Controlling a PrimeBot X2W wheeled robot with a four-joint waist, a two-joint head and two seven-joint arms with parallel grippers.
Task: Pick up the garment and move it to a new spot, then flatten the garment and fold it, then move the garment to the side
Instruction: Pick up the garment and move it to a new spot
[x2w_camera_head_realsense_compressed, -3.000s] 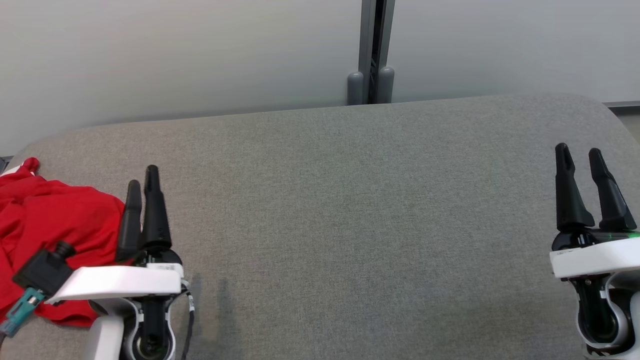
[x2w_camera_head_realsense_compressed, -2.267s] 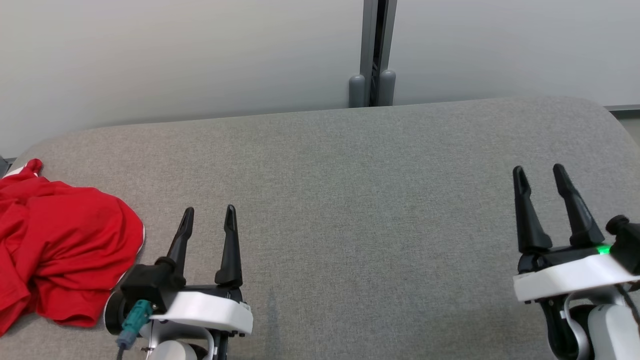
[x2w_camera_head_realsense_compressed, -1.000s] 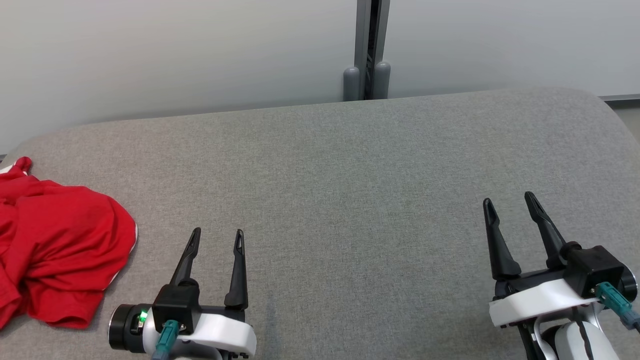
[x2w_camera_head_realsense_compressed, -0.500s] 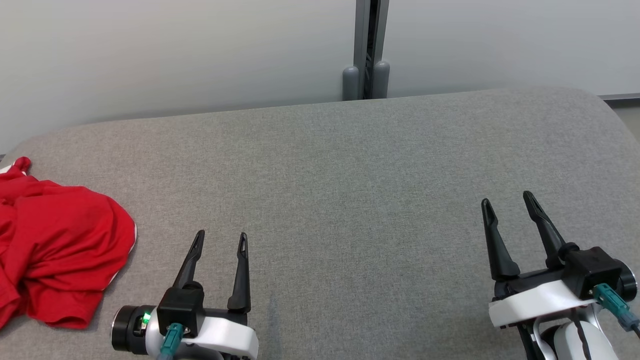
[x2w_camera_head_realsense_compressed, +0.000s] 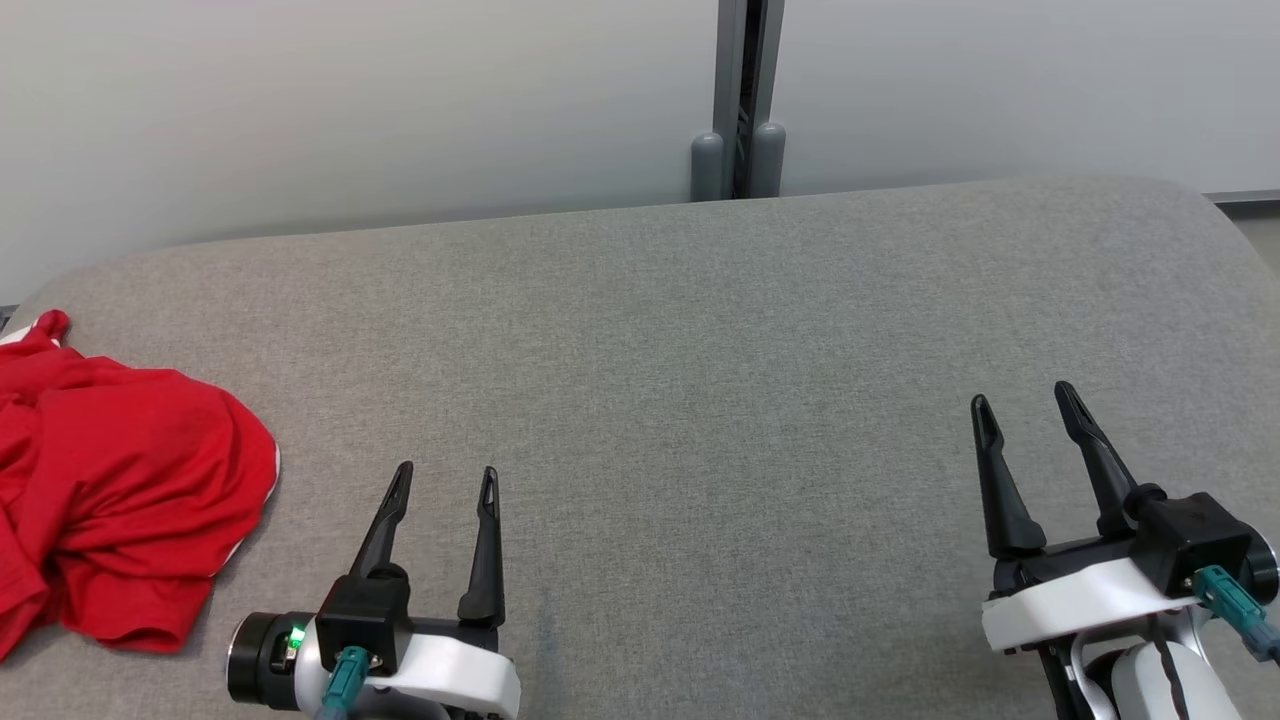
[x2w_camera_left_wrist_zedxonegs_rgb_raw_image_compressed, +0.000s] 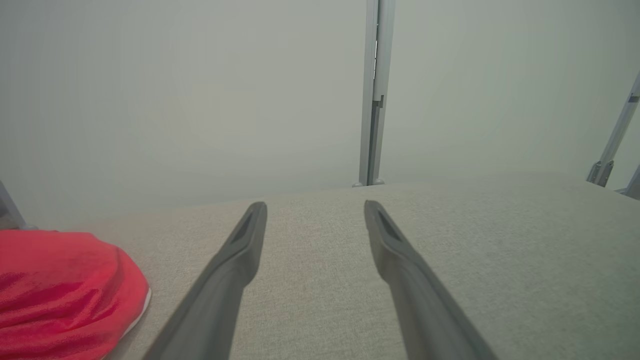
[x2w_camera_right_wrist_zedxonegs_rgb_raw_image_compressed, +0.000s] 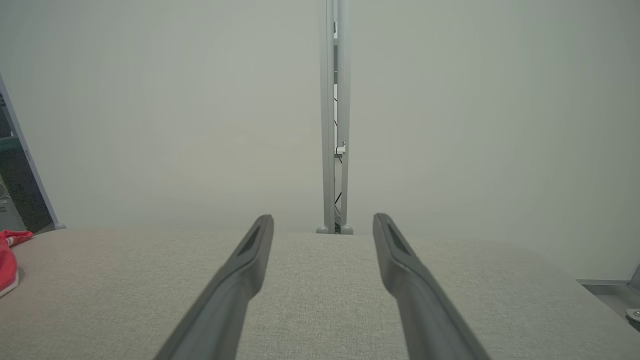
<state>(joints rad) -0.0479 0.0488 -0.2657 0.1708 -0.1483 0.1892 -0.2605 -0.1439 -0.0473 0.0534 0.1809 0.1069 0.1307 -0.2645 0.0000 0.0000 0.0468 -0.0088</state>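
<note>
The fingers of the left gripper stand apart with nothing between them, and those of the right gripper are spread and empty too. Both grippers hover over the front edge of the grey bench, the right one toward its front right corner. The garment, a red one with a thin white trim, lies in a crumpled heap against the bench's left edge, partly cut off by the head view. It is near the left gripper but not touching it, and well apart from the right one. By the look of it the first step, the pick-up, is not yet begun. The next move probably falls to the left gripper: swing toward the left edge, come down on a raised fold and pinch it. The cloth is bunched, so the pinch may catch several layers.
</note>
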